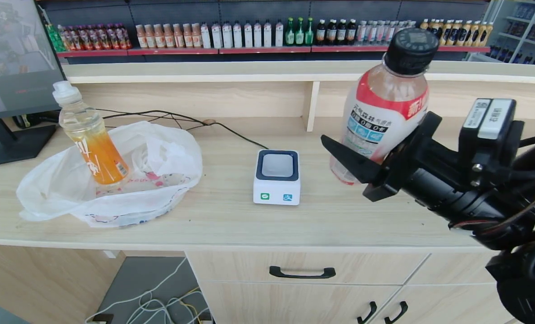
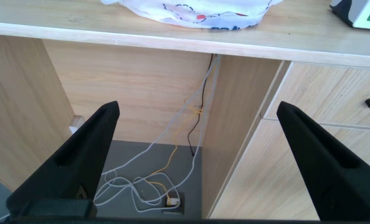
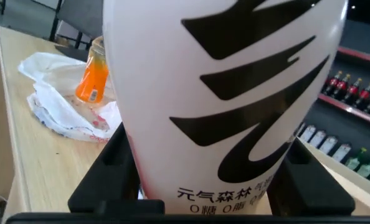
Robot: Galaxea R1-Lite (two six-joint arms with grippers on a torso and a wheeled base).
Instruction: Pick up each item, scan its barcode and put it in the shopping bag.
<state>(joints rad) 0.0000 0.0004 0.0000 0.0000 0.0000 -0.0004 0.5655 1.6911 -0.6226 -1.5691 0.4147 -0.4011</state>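
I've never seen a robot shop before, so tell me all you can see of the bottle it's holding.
The bottle is clear plastic with a black screw cap, holds a pale pinkish drink and wears a white, red and blue label. It leans slightly, cap on, over the counter, right of the scanner. The right pincer clamps its lower half; nothing else touches it.

The pale pink drink bottle (image 1: 387, 103) carries a red band with white characters and a blue-and-white panel of characters and digits. Its other side shows large black strokes above a row of small characters. The barcode scanner (image 1: 277, 176) bears a green and a blue square icon. White characters and a small barcode mark the orange drink bottle (image 1: 92, 139). Two white printed stickers (image 1: 486, 114) sit behind the right gripper (image 1: 380, 139).
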